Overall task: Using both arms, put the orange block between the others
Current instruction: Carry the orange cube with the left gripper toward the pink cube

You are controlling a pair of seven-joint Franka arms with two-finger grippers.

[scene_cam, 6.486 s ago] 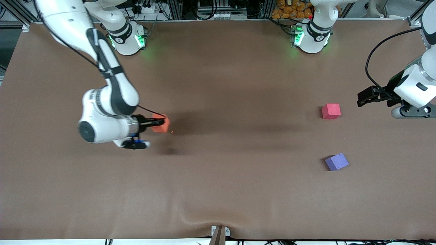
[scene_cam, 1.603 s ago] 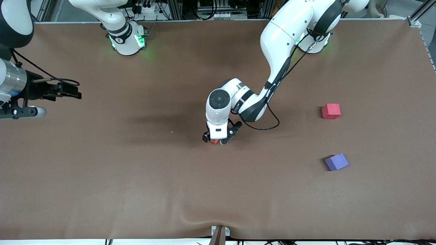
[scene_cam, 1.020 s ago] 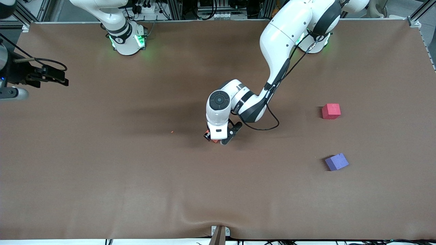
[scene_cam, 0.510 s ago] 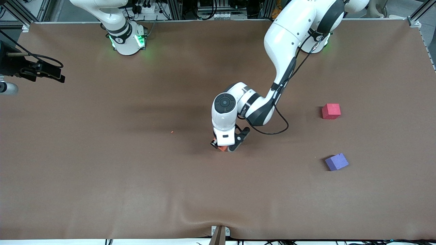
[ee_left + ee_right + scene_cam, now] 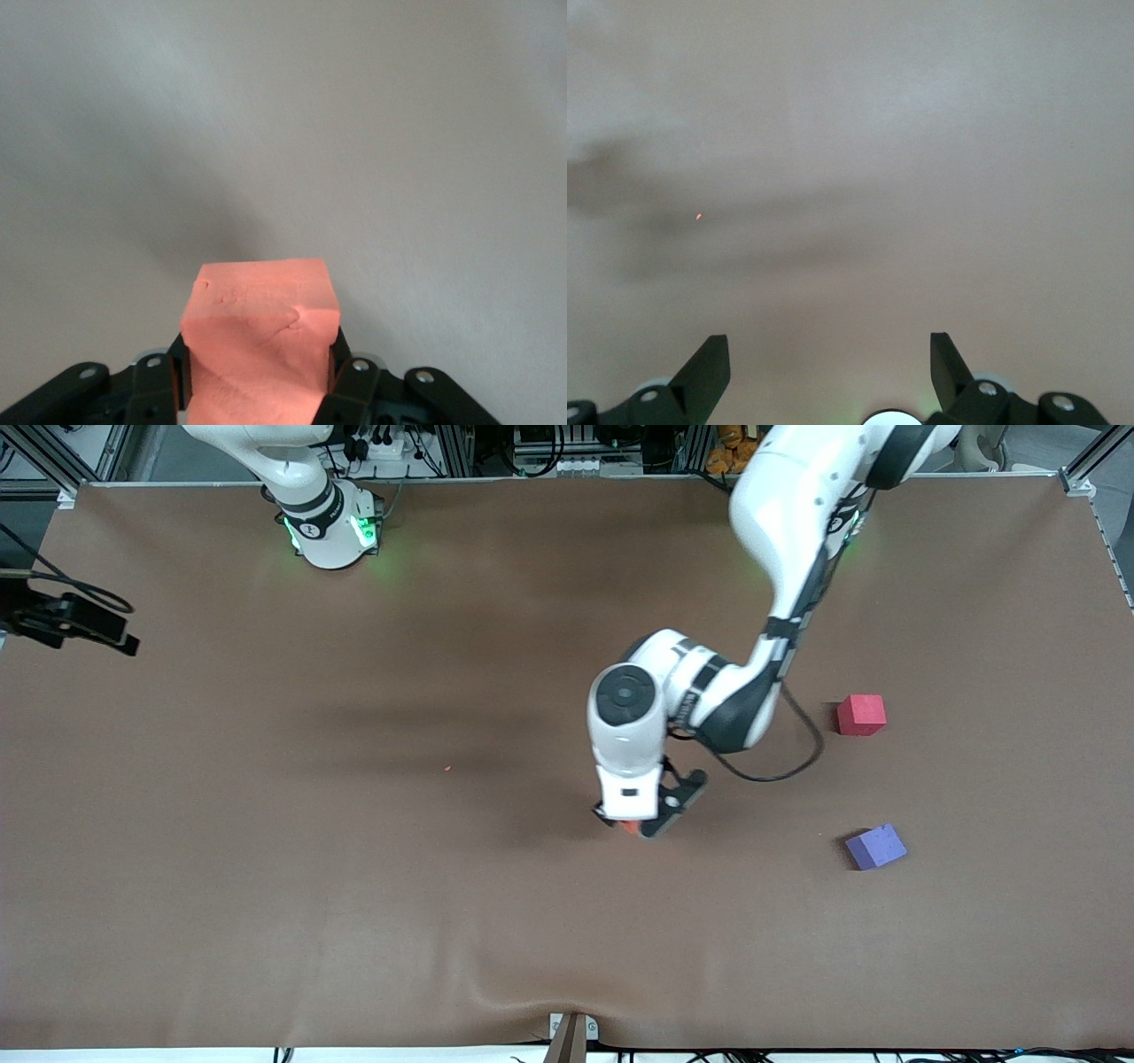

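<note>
I had the left gripper (image 5: 631,825) clamped on the orange block (image 5: 259,341), held up over mid-table, well apart from the red cube (image 5: 861,715) and the purple cube (image 5: 875,847) at the left arm's end; the right gripper (image 5: 828,359) waited with its jaws wide at the right arm's end edge, empty. Biggest risk I saw was the block's dented foam face letting it twist or slip in the pinch during the carry. The gap between the cubes looked wide enough for the block, but a fast descent could have knocked one aside or dropped the block off their line.
</note>
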